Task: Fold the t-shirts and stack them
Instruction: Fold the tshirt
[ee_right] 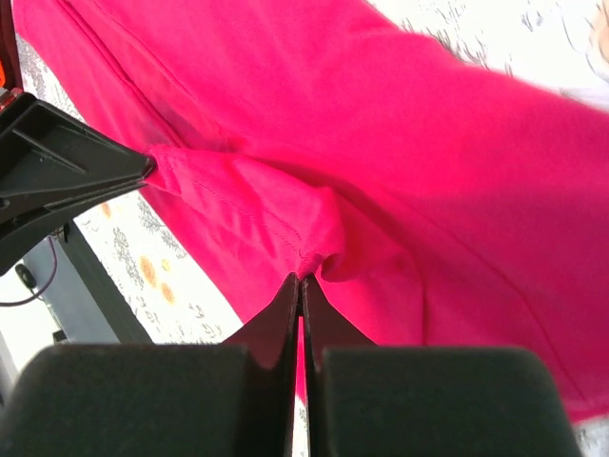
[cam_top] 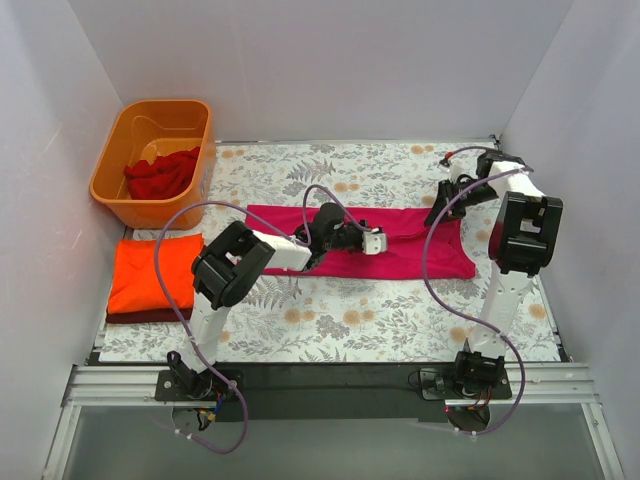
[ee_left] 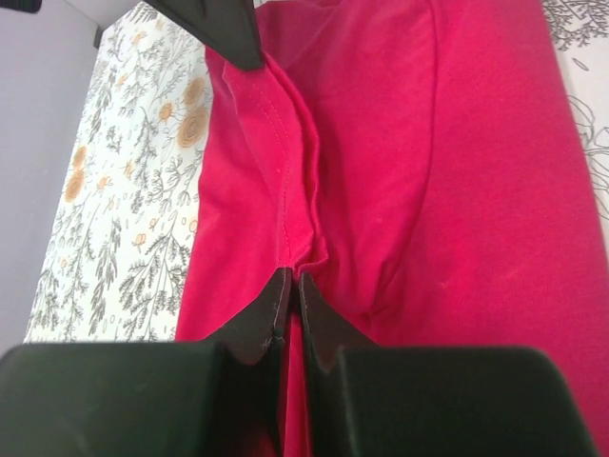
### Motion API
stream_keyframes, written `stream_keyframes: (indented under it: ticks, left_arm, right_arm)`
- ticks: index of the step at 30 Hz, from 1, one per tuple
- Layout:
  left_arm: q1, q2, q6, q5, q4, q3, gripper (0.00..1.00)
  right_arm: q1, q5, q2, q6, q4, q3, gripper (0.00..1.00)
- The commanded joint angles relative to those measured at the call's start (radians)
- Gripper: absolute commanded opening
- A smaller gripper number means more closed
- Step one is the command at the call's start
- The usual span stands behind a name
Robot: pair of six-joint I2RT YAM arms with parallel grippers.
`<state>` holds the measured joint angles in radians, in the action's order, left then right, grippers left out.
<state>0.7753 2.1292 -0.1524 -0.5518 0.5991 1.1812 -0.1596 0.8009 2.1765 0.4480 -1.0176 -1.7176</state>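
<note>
Left jaws: the left gripper [ee_left: 289, 290] is pinched tight on a ridge of the magenta-pink t-shirt [cam_top: 420, 255], near its middle.
Right jaws: the right gripper [ee_right: 301, 284] is clamped on the same shirt's ridge, nearer the shirt's right end.
Pink shirt: a long strip across the table [cam_top: 330, 315], apparently half folded.
Done: orange t-shirt [cam_top: 155, 268] folded atop the maroon t-shirt [cam_top: 150, 317].
To do: red t-shirt [cam_top: 160, 175], crumpled in the tub [cam_top: 108, 165].
Writing: none legible.

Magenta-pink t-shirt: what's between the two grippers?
Only a raised ridge of the magenta-pink cloth t-shirt, stretched from left gripper to right gripper, jaws shut on it. Left wrist view.
</note>
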Motion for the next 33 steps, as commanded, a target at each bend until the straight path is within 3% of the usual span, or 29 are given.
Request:
stream_keyframes:
  ticks: [1, 15, 33]
  left_arm:
    - [-0.01, -0.02, 0.007, 0.033, 0.038, 0.04, 0.0]
    - [-0.05, 0.072, 0.002, 0.041, 0.038, 0.11, 0.0]
    - [-0.051, -0.02, 0.017, -0.05, 0.019, -0.017, 0.0]
  right_arm:
    - [0.023, 0.052, 0.022, 0.003, -0.001, -0.068, 0.01]
    - [0.031, 0.052, 0.045, 0.003, 0.01, -0.123, 0.01]
    - [0.019, -0.005, -0.144, 0.037, 0.01, 0.173, 0.01]
